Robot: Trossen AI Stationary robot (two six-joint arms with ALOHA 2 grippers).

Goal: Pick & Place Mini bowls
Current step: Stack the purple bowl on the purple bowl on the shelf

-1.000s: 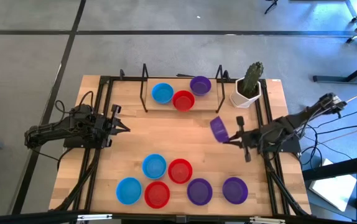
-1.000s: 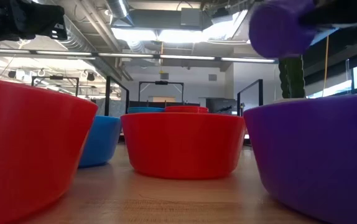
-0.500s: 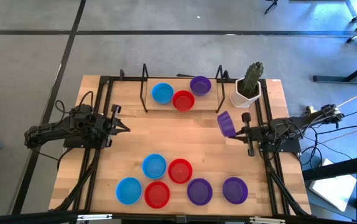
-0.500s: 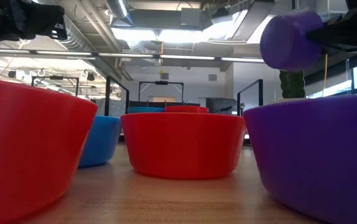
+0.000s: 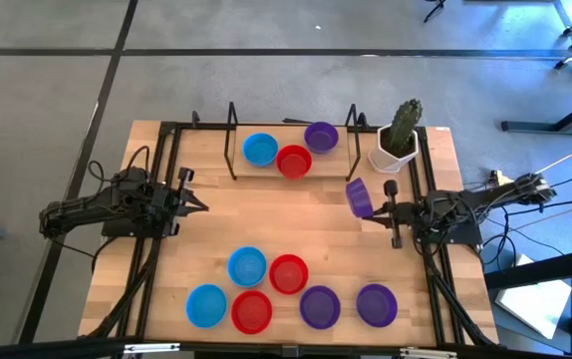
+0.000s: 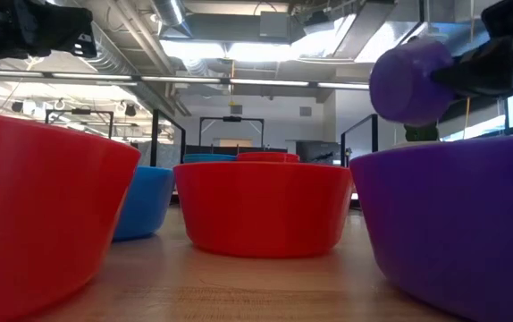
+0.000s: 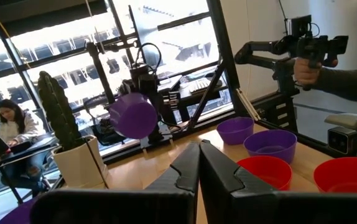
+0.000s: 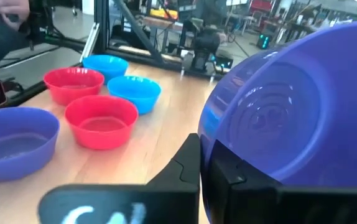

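Clearly the small round purple plastic bowl [image 5: 358,197] I am carrying is feeling light, stiff and slick; my right claw [image 5: 380,211] is pinching its thin rim, tipping it sideways above the wooden table [image 5: 216,219]. Beyond it the white cactus pot [image 5: 394,156] is standing near; my left claw [image 5: 194,202], pressed together, is waiting well apart.

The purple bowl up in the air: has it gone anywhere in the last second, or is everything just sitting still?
The right pincer, shut on the purple bowl, carried it a short way toward the cactus pot and the right edge of the table, tilted on its side. The left pincer stayed shut and parked at the left. The three bowls in the rack and the six at the front did not move.
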